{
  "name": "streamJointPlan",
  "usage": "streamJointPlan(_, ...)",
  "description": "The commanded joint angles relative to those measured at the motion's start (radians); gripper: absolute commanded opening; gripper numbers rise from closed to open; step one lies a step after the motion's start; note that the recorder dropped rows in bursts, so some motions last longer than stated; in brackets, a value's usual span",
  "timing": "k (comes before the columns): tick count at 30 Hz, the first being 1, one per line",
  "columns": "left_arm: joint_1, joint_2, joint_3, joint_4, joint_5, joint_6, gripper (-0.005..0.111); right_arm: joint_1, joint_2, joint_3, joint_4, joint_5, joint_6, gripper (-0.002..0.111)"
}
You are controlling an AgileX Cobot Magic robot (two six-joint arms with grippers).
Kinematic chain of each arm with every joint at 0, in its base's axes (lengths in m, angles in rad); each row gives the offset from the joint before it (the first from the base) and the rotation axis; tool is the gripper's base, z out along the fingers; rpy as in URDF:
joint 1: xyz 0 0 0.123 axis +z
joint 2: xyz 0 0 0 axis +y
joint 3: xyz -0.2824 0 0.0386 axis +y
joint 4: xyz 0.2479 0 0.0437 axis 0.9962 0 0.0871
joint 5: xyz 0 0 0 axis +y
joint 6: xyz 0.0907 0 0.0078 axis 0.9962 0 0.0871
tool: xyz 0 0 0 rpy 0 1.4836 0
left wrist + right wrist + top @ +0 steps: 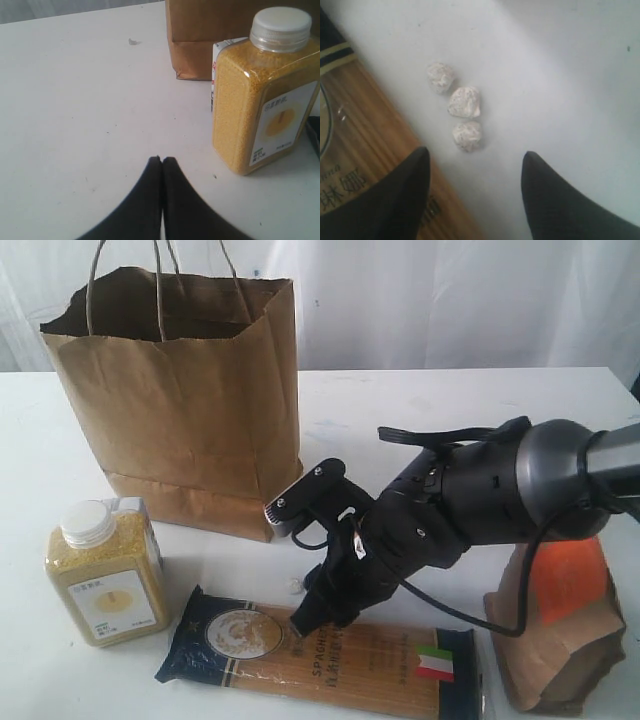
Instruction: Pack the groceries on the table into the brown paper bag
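Tabletop [450, 410] lies bare behind the arm [500, 490]. Brown paper bag [190, 420] stands open at rear left. Spaghetti packet [330, 650] lies at the front; the right gripper [475, 156], spread, straddles its long edge, half over it, half over bare tabletop. Yellow-grain bottle [265, 95] stands near the left gripper [161, 160], pressed together.
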Motion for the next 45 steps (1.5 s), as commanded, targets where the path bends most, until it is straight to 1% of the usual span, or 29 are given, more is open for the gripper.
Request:
streamJointPlan(1, 0.004, -0.005, 0.003, -0.001, -0.004, 0.002, 0.000, 0.000, 0.034, -0.003, 0.003, -0.027, -0.012, 0.051)
streamJointPlan(7, 0.004, -0.005, 0.003, -0.001, -0.004, 0.002, 0.000, 0.000, 0.073, -0.003, 0.001, -0.057, -0.020, 0.051)
streamJointPlan(13, 0.004, -0.005, 0.003, -0.001, -0.004, 0.002, 0.000, 0.000, 0.079, -0.003, -0.001, -0.072, -0.020, 0.033)
streamJointPlan(19, 0.004, -0.005, 0.003, -0.001, -0.004, 0.002, 0.000, 0.000, 0.095, -0.003, -0.001, -0.067, -0.020, 0.023)
streamJointPlan(24, 0.004, -0.005, 0.003, -0.001, -0.004, 0.002, 0.000, 0.000, 0.051, -0.003, -0.001, -0.049, -0.020, 0.007)
streamJointPlan(27, 0.004, -0.005, 0.003, -0.001, -0.004, 0.002, 0.000, 0.000, 0.001, -0.003, -0.001, -0.041, -0.020, 0.001)
streamJointPlan(34, 0.004, -0.005, 0.003, -0.001, -0.004, 0.002, 0.000, 0.000, -0.135, -0.003, -0.001, -0.027, -0.020, 0.000)
streamJointPlan(38, 0.004, -0.005, 0.003, -0.001, -0.004, 0.002, 0.000, 0.000, -0.222, -0.017, -0.001, -0.056, -0.020, 0.000)
streamJointPlan(45, 0.004, -0.005, 0.003, -0.001, -0.004, 0.002, 0.000, 0.000, -0.316, -0.143, -0.012, -0.078, -0.031, 0.000)
